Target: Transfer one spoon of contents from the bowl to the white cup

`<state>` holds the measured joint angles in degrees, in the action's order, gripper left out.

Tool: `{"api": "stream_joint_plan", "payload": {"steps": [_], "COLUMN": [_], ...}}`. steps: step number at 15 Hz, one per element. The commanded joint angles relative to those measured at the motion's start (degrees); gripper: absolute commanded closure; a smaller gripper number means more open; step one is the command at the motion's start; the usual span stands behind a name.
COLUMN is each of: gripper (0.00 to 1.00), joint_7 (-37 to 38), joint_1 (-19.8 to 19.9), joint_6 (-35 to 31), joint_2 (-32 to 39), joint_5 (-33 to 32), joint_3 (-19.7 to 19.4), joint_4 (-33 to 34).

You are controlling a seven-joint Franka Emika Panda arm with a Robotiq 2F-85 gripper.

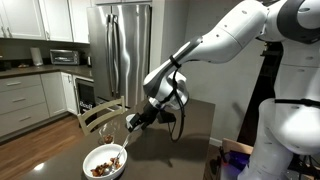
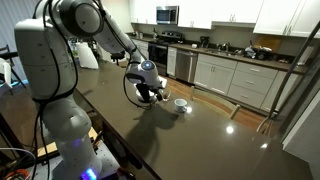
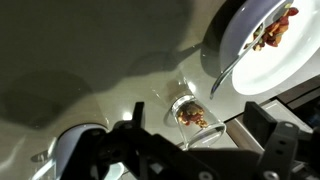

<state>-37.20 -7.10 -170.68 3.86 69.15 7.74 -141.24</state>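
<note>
My gripper point(image 1: 135, 122) point(image 2: 150, 95) hovers low over the dark table between the bowl and the white cup. In the wrist view my fingers point(image 3: 200, 135) frame a small, clear glass point(image 3: 195, 115), which holds a small heap of brown and reddish pieces. The wide white bowl point(image 3: 250, 65) point(image 1: 90, 160) holds more contents point(image 3: 275, 30) point(image 1: 104, 166) at the upper right. A dark slim shape point(image 3: 225, 72) crosses its rim. The small white cup point(image 3: 72, 150) point(image 2: 181, 103) stands at the lower left, apart from the glass.
The glossy dark table point(image 2: 200, 140) reflects the ceiling lights. A wooden chair point(image 1: 100, 115) stands at the table's far side behind the bowl. A steel fridge point(image 1: 125, 45) and kitchen cabinets point(image 2: 230, 75) line the walls. The table's edge is near the bowl.
</note>
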Motion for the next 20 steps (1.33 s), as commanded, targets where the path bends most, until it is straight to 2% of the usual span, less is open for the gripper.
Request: {"api": "stream_joint_plan", "payload": {"steps": [1,4,6,7,15,16,20], "gripper": [0.00,0.00,0.00,0.00,0.00,0.00,0.00], "joint_7": [13.2,24.5,33.6,36.1,47.5,44.6,45.7], "joint_1": [1.0,3.0,4.8,5.0,5.6,4.4,4.5], "joint_6": [2.4,8.8,15.9,19.1,37.4,33.8,36.3], "joint_2": [-5.6,-9.6,-13.5,-15.5,-30.7,-27.6,-30.9], "joint_5": [-16.2,-30.9,-41.0,-43.6,-53.1,-50.9,-51.7], "joint_3": [-2.1,-4.7,-5.6,-6.2,-5.8,-6.9,-6.7], "joint_4": [-4.7,-5.6,-4.2,-3.2,2.0,1.7,1.8]}}
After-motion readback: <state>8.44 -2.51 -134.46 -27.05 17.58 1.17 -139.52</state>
